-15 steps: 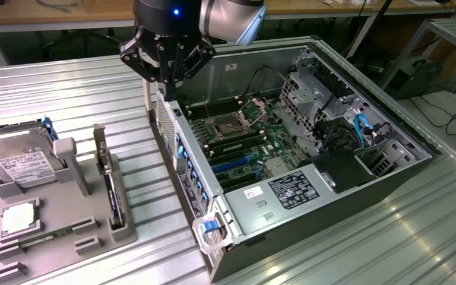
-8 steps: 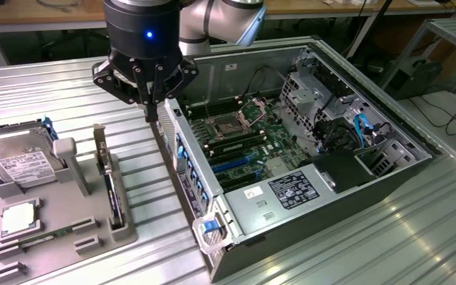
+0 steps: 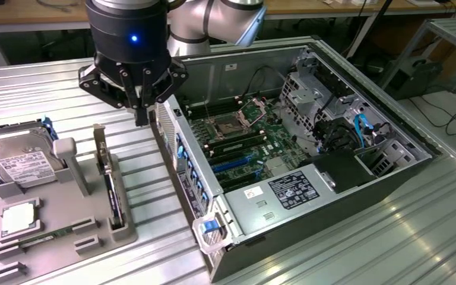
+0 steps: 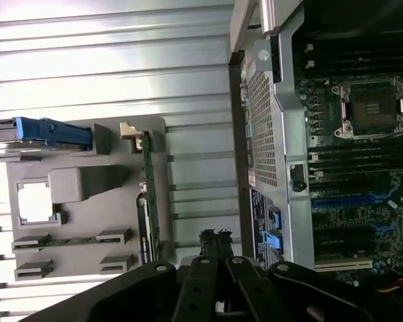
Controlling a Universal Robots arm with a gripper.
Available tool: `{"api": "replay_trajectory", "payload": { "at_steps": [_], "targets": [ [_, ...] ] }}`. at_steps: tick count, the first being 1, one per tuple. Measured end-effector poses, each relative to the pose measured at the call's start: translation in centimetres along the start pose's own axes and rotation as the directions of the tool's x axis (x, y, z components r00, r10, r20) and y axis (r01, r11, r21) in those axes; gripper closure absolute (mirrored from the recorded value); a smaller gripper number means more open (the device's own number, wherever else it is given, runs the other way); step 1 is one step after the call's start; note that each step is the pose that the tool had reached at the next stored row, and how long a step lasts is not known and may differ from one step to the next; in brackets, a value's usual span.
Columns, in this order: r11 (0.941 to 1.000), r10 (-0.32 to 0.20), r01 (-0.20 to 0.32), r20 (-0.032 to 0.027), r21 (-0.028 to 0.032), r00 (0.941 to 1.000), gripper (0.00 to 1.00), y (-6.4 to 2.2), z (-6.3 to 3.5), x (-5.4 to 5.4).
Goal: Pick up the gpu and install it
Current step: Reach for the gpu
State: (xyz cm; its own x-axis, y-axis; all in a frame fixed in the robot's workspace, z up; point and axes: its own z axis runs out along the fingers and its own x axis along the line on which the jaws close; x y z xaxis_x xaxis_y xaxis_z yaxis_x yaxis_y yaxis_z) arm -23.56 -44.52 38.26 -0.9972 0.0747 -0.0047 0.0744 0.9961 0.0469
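The gpu [image 3: 111,184] stands on its long edge in a slot of the grey holder [image 3: 62,196], its pale metal bracket [image 3: 99,142] at the far end. In the wrist view the gpu [image 4: 148,194] appears edge-on as a thin dark-green strip. My gripper [image 3: 141,117] hangs above the table between the holder and the open computer case [image 3: 291,154], to the exterior view's right of the gpu and apart from it. Its fingers [image 4: 209,241] are pressed together, shut on nothing. The motherboard [image 3: 244,142] lies exposed inside the case, with blue slots [image 3: 232,163].
The holder also carries a silver hard drive [image 3: 18,157], a white square chip [image 3: 19,217] and a slim memory stick [image 3: 42,240]. The case's rear wall [image 3: 182,160] rises close beside the gripper. Ribbed metal table [image 3: 370,237] surrounds everything.
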Motion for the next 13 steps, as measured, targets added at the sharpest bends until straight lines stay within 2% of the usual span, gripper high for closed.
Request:
{"api": "replay_trajectory", "payload": {
  "at_steps": [13],
  "targets": [
    [1.0000,0.000,0.000,-0.0001,-0.0015,1.0000,0.89,-0.72,0.00,1.6]
  ]
}}
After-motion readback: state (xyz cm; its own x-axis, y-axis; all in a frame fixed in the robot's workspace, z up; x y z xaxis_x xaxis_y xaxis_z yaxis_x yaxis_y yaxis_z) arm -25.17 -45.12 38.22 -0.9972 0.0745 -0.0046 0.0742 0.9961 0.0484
